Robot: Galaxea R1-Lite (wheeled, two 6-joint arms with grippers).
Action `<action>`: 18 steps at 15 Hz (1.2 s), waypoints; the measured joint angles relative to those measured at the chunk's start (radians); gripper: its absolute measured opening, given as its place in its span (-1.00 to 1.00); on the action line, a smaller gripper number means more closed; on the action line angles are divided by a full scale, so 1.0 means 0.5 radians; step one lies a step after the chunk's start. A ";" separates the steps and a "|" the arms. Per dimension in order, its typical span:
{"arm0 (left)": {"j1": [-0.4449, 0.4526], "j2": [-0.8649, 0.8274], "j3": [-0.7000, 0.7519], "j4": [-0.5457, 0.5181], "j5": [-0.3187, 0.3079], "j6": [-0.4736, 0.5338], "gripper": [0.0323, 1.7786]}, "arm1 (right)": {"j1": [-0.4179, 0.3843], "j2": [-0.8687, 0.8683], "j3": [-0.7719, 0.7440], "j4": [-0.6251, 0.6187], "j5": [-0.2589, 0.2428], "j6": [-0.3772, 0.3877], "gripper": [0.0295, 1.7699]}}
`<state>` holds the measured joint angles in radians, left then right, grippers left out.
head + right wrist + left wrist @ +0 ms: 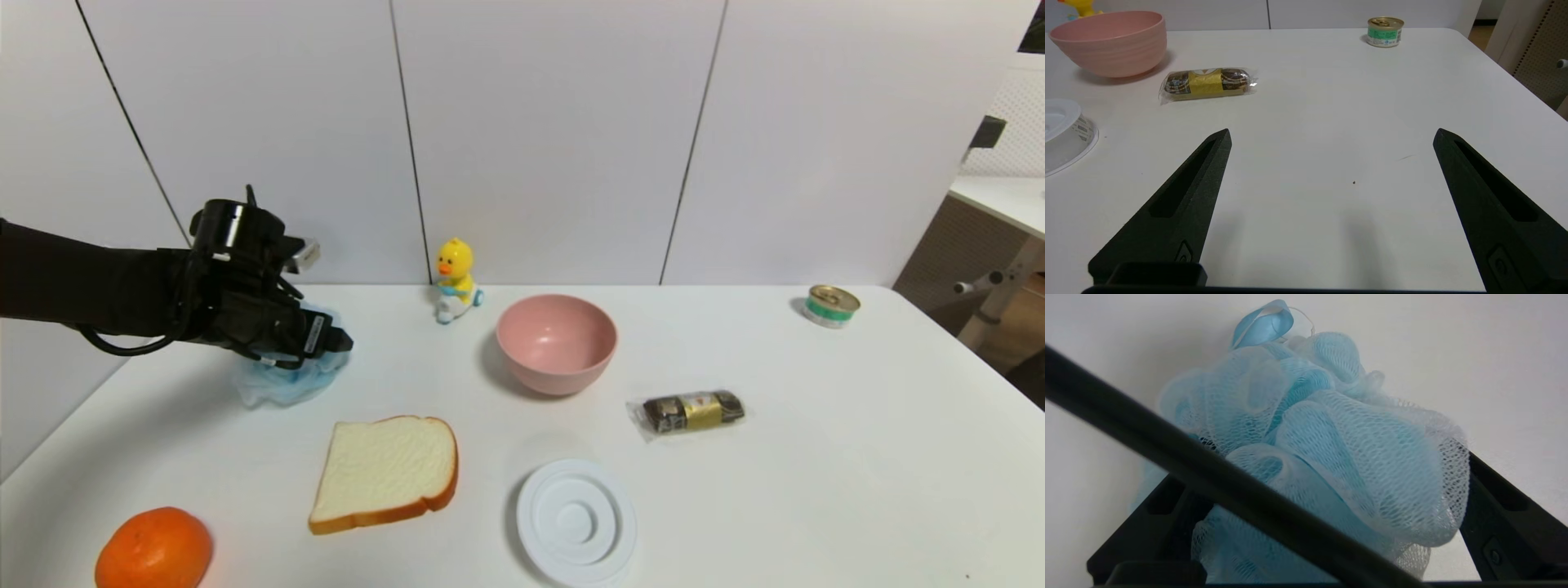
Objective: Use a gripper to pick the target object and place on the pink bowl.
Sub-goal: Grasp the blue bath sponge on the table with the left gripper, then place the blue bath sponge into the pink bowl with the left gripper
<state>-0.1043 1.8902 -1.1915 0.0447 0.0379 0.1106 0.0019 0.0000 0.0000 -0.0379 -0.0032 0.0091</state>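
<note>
The light-blue mesh bath pouf (282, 382) rests on the table at the far left. My left gripper (325, 343) has come down onto it from the left and covers its top. In the left wrist view the pouf (1355, 457) fills the space between the two black fingers (1498, 506), and my left gripper (1327, 457) is open around it, its tips hidden in the mesh. A black cable (1167, 445) crosses that view. The pink bowl (557, 343) stands empty mid-table, to the pouf's right. My right gripper (1331, 134) hovers open over bare table.
A yellow duck toy (454, 280) stands behind the bowl's left side. A bread slice (384, 472), an orange (153, 549) and a white ringed plastic tub lie near the front edge. A wrapped snack (692, 411) and a small can (830, 305) are to the right.
</note>
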 joint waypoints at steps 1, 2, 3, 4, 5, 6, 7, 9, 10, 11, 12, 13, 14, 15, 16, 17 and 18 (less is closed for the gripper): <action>0.000 0.005 0.000 0.004 0.023 0.001 0.90 | 0.000 0.000 0.000 0.000 -0.001 0.000 0.93; 0.000 0.007 0.000 0.004 0.037 0.001 0.72 | 0.001 0.000 0.000 0.000 0.000 0.001 0.93; 0.000 0.008 0.001 0.006 0.040 0.000 0.54 | 0.001 0.000 0.000 0.000 0.001 0.000 0.93; 0.000 0.009 0.002 0.011 0.040 -0.004 0.36 | 0.001 0.000 0.000 0.000 0.000 0.000 0.93; 0.000 0.008 0.003 0.013 0.040 -0.009 0.22 | 0.000 0.000 0.000 0.000 0.001 0.000 0.93; 0.000 0.008 0.003 0.013 0.039 -0.010 0.10 | 0.000 0.000 0.000 0.000 0.000 0.000 0.93; 0.000 0.006 0.002 0.014 0.039 -0.010 -0.01 | 0.001 0.000 0.000 0.000 0.000 0.000 0.93; -0.002 -0.007 -0.004 0.017 0.040 -0.010 -0.22 | 0.001 0.000 0.000 0.000 0.000 0.000 0.93; -0.003 -0.020 -0.020 0.017 0.038 0.000 -0.49 | 0.000 0.000 0.000 0.000 0.000 0.000 0.93; -0.008 -0.042 -0.039 0.023 0.037 0.009 -0.69 | 0.000 0.000 0.000 0.000 0.001 0.000 0.93; -0.014 -0.067 -0.064 0.035 0.037 0.012 -0.69 | 0.000 0.000 0.000 -0.001 0.001 0.000 0.93; -0.032 -0.099 -0.101 0.060 0.035 0.015 -0.69 | 0.000 0.000 0.000 0.000 0.000 0.000 0.93; -0.056 -0.132 -0.148 0.106 0.034 0.014 -0.70 | 0.000 0.000 0.000 0.000 0.000 0.000 0.93; -0.086 -0.166 -0.197 0.152 0.031 0.014 -0.70 | 0.000 0.000 0.000 0.000 0.000 0.001 0.93; -0.127 -0.200 -0.244 0.183 0.031 0.011 -0.70 | 0.001 0.000 0.000 0.000 0.000 0.000 0.93; -0.173 -0.228 -0.290 0.189 0.029 0.008 -0.70 | 0.001 0.000 0.000 0.000 0.001 0.001 0.93; -0.223 -0.248 -0.346 0.191 0.029 0.003 -0.70 | 0.001 0.000 0.000 0.000 0.001 0.000 0.93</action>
<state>-0.2160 1.7664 -1.3643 0.1400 0.0523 0.1119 0.0023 0.0000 0.0000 -0.0379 -0.0028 0.0091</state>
